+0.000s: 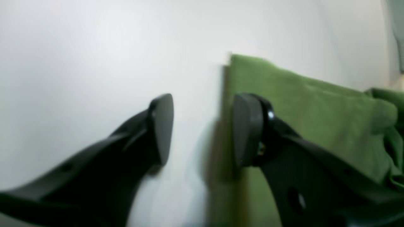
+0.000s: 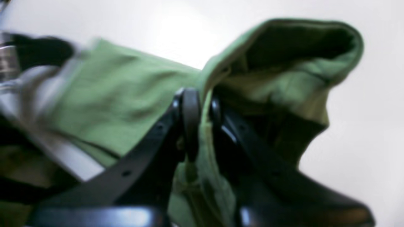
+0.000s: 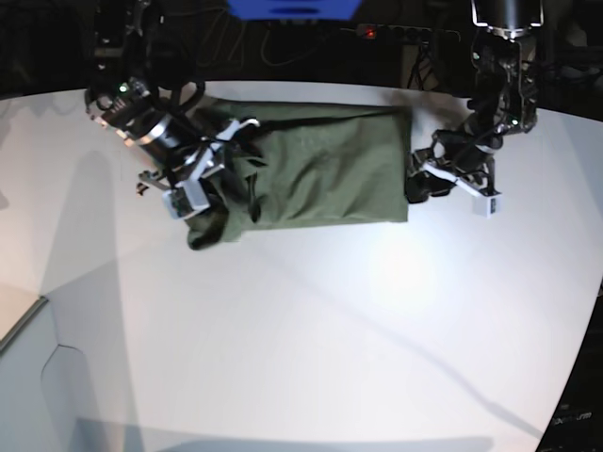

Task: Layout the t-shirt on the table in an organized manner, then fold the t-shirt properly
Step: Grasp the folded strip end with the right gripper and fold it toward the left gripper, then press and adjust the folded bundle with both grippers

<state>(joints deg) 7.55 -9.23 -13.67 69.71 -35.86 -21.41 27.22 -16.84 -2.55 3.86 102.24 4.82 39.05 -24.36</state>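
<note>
Shirt (image 3: 320,169) lies flat-ish on the white bench (image 3: 311,339), at its far side, long axis running left-right in the base view. Left end of it is bunched and rumpled; right end is a clean straight edge, probably the hem, so the collar end likely points left, though you can't confirm that here.

Start at base-view left: your right gripper (image 2: 202,104) has its jaws pressed together on a fold of green fabric, a loose flap (image 2: 293,53) standing up beside them. Looks like you're mid-fold, not laying out now. Keep that pinch firm, and carry the bunched end up and over to the right so it folds onto the rest of the shirt instead of lifting the whole body.

Moving right: your left gripper (image 1: 202,126) hovers with jaws spread right at the shirt's straight edge (image 1: 230,104), one fingertip (image 1: 247,126) over cloth, the other over bare bench; nothing is held. Move away from that edge, jaws open, as the other arm folds, so you leave it free.
</note>
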